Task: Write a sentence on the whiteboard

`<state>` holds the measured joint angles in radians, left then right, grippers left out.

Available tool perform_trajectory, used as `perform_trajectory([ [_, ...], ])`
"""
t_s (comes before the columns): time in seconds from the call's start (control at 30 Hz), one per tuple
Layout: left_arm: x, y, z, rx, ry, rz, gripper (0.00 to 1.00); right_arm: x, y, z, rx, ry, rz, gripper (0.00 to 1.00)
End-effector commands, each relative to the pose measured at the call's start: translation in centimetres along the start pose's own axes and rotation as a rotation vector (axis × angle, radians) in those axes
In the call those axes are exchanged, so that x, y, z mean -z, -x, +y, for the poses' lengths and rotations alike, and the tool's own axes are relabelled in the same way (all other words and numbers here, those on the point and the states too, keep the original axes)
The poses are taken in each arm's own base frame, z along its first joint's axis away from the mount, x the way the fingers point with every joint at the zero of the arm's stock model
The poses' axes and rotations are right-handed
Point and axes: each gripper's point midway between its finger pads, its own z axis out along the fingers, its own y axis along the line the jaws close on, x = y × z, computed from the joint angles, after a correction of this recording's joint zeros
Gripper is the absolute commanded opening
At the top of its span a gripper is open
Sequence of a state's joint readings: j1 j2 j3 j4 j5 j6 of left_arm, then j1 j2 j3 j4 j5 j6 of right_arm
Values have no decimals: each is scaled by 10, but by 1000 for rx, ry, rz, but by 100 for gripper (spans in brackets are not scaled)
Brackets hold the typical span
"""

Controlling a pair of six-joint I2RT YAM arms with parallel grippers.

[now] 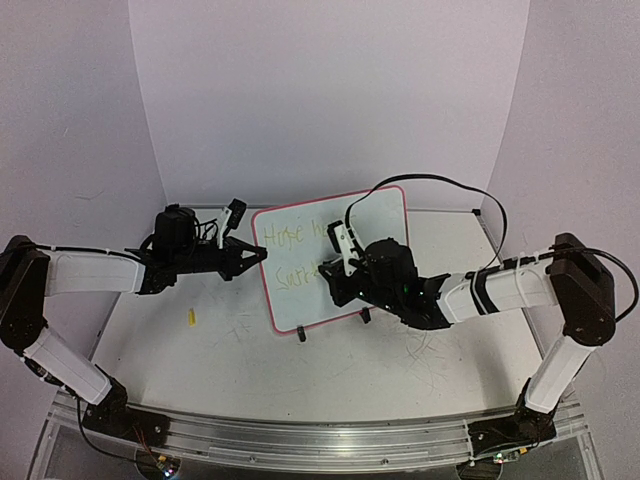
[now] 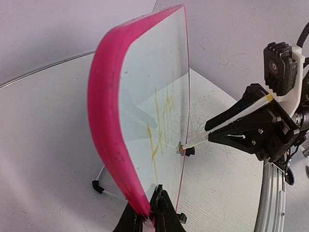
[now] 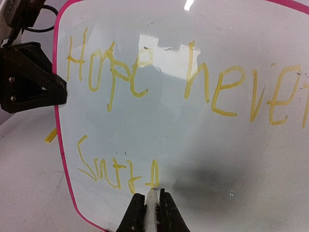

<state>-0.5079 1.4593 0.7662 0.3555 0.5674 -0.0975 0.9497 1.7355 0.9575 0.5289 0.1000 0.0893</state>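
While the left gripper (image 1: 262,254) clamps the whiteboard (image 1: 300,305) edge, the right gripper (image 3: 151,197) pinches a marker (image 3: 153,212) against it.

- I see a white tabletop (image 1: 300,385), scored with thin grey scratches (image 1: 425,350).
- The whiteboard (image 1: 300,305) stands on it on two black clip feet (image 1: 301,336).
- A small yellow piece (image 1: 191,318) lies apart, left of it.
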Motion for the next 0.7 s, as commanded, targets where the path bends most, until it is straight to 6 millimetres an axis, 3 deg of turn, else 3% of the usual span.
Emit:
perform_trajectory([
  [0.0, 0, -2, 21, -109, 116, 31, 0, -1, -13, -11, -9, -51, 24, 0],
  [0.2, 0, -3, 21, -109, 115, 32, 0, 6, -3, -24, -8, -124, -2, 0],
  [0.5, 0, -3, 21, -112, 116, 34, 0, 32, 18, -7, 31, -1, -71, 0],
  [0.67, -1, -3, 20, -113, 114, 34, 0, 27, 31, -7, 31, -6, -105, 0],
])
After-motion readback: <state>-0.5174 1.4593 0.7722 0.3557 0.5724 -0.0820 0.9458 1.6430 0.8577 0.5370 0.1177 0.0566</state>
